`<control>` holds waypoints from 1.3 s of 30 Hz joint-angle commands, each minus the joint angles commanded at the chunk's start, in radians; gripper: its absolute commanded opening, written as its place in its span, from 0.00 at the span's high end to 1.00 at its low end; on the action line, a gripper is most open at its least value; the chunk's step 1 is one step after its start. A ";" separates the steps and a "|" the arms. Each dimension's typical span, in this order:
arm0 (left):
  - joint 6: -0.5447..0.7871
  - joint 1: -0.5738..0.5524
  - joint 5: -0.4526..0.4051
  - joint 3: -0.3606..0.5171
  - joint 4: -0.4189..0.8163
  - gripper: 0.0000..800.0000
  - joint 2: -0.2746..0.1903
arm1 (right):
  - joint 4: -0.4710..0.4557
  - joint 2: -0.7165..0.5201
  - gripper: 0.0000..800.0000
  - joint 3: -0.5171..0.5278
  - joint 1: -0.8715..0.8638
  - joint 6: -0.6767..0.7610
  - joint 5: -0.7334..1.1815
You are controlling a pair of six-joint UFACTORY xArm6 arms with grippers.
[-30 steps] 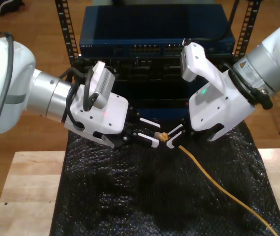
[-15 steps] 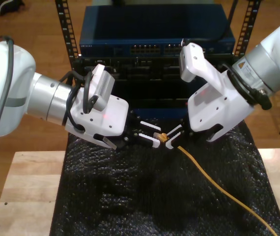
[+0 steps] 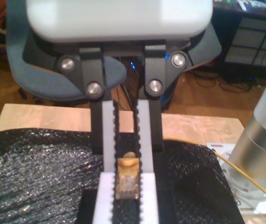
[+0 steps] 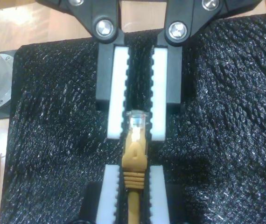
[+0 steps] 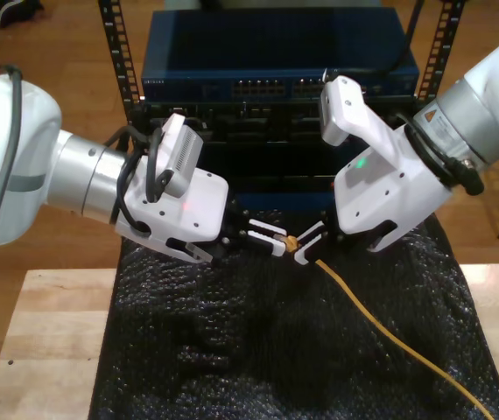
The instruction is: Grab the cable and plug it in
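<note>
The orange-yellow cable (image 5: 381, 324) runs across the black mat toward the exterior view's lower right. My second gripper (image 5: 312, 241), on the arm at the exterior view's right, is shut on the orange boot (image 4: 134, 161) just behind the clear plug (image 4: 138, 122). My first gripper (image 5: 276, 238), on the arm at the exterior view's left, faces it tip to tip. Its white fingers (image 4: 116, 93) flank the plug's tip with a narrow gap on each side. In the first wrist view the plug (image 3: 127, 179) sits between both pairs of fingers.
A blue network switch (image 5: 276, 66) with a row of ports sits in the rack behind the grippers. Black bubble mat (image 5: 258, 350) covers the wooden table (image 5: 48, 341). An office chair (image 3: 53, 70) stands beyond the table, and an arm's silver base (image 3: 259, 154) stands at the table's edge.
My first gripper's fingers have narrowed from partly open to close around the plug tip. The second gripper has held still with the cable.
</note>
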 joint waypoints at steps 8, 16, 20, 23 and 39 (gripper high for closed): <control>0.000 0.000 0.000 0.000 0.000 0.99 0.000 | 0.021 -0.003 0.74 0.000 0.000 0.000 0.002; 0.000 0.002 0.000 0.003 0.000 0.99 0.000 | 0.037 -0.005 0.23 -0.009 -0.006 -0.086 0.032; -0.003 0.003 0.000 0.006 0.002 0.99 0.000 | 0.037 -0.005 0.02 -0.023 -0.006 -0.114 0.034; -0.003 0.012 0.002 0.005 0.000 0.99 0.002 | 0.037 -0.005 0.01 -0.026 -0.008 -0.121 0.034; -0.040 0.032 0.061 -0.003 -0.006 0.99 0.055 | 0.041 -0.072 0.02 -0.026 -0.014 -0.195 0.029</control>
